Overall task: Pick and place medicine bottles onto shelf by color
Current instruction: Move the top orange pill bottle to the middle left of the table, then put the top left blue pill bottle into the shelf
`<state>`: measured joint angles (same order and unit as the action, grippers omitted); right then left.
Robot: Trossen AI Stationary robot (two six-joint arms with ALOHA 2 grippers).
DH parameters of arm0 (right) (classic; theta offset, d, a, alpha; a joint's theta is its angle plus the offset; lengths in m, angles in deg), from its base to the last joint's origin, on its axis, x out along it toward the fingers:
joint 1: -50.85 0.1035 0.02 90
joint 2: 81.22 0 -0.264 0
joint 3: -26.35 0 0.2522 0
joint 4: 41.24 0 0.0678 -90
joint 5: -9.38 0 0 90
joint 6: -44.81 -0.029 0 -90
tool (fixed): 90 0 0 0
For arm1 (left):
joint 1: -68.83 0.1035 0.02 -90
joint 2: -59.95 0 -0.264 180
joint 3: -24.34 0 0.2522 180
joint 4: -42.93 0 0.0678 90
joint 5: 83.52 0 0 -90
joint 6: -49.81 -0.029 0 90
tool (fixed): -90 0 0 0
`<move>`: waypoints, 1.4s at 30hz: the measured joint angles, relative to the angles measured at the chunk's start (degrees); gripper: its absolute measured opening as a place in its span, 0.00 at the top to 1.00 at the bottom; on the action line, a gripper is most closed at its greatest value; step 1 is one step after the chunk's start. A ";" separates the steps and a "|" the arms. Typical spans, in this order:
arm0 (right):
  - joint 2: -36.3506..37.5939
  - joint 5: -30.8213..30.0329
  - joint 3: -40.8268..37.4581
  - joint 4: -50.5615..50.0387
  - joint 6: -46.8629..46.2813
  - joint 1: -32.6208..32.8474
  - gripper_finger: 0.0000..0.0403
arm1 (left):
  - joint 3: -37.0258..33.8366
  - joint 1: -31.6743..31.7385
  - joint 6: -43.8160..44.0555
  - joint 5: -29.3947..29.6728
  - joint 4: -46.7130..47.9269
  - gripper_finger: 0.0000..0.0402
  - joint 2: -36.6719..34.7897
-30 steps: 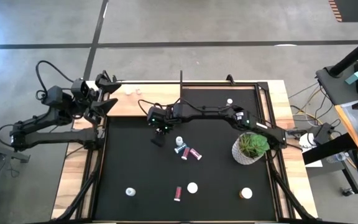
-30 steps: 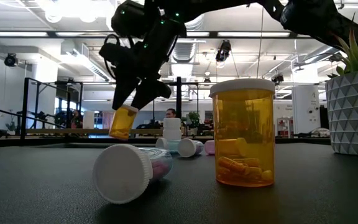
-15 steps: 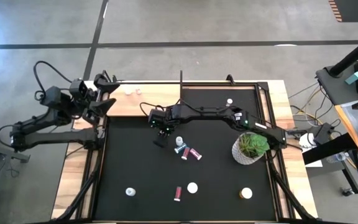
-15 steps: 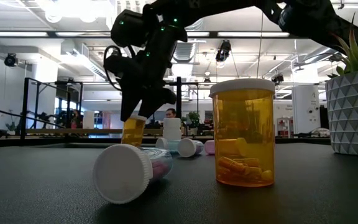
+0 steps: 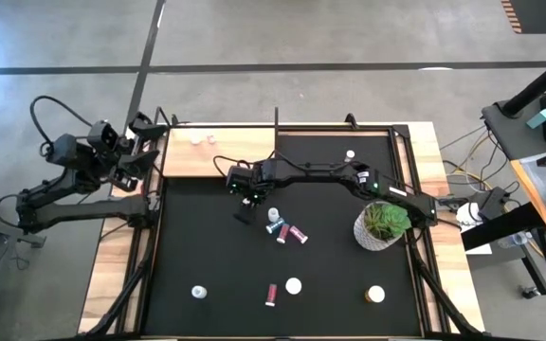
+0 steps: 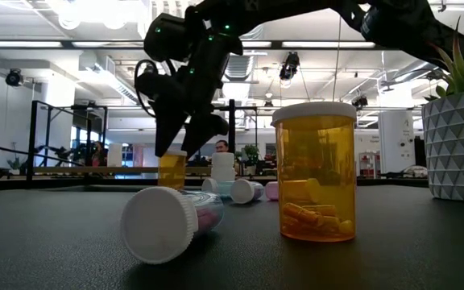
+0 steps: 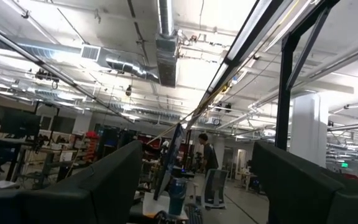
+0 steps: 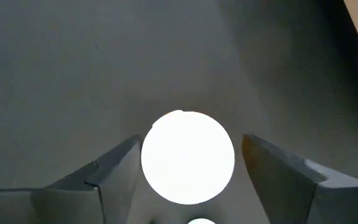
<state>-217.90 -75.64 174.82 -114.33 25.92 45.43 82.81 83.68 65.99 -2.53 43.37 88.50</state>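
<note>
Our right claw (image 6: pixel 180 145) stands over an orange bottle (image 6: pixel 171 170) on the black mat (image 5: pixel 207 256). Its fingers (image 8: pixel 104 168) are spread to either side of the bottle's round white cap (image 8: pixel 188 157), with a gap showing on both sides, so nothing is clamped. The bottle stands upright on the mat, just short of the pale wooden shelf (image 5: pixel 245 152), not on it.

Our left claw (image 5: pixel 145 152) waits off the worktop's left edge beside the shelf, its fingers apart and holding nothing.

We judge the task to be at an early stage. Two small pale bottles (image 5: pixel 203 139) sit on the shelf near its far edge, and everything else is still on the mat. A white-capped bottle stands by the far right side (image 5: pixel 350 154). A small cluster (image 5: pixel 285 227) of teal and pink bottles lies near the middle. Along the near edge there are a blue-bodied bottle (image 5: pixel 198 292), a pink bottle on its side (image 5: pixel 271 295), a white-capped one (image 5: pixel 294 285) and an orange one (image 5: pixel 375 295). The plant pot (image 5: pixel 379 227) stands to the right.

Seen from mat level, the bottles are translucent with wide ribbed white caps. The large orange one close to the camera (image 6: pixel 313 171) shows capsules inside, and a pink one lies on its side (image 6: pixel 167 221) with its cap towards us.
</note>
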 joint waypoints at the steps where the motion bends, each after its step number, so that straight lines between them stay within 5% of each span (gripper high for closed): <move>1: 0.16 0.00 0.00 -0.07 0.00 -0.01 0.32 | 0.00 0.02 -0.02 0.00 0.34 0.28 -0.20; 15: 8.53 -0.06 0.00 -2.40 2.13 -0.03 0.34 | 0.00 0.00 0.00 0.02 2.34 0.28 -0.13; 30: 17.42 -12.79 -1.50 -26.61 7.31 0.11 0.39 | 0.00 0.00 -0.06 0.02 2.35 0.28 1.06; 42: 27.77 -15.48 -26.20 -26.29 10.06 0.16 0.40 | 0.00 0.00 -0.04 0.02 2.18 0.28 1.65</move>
<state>-190.13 -91.12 148.63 -140.62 35.98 45.59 82.81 83.68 65.95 -2.51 45.55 90.15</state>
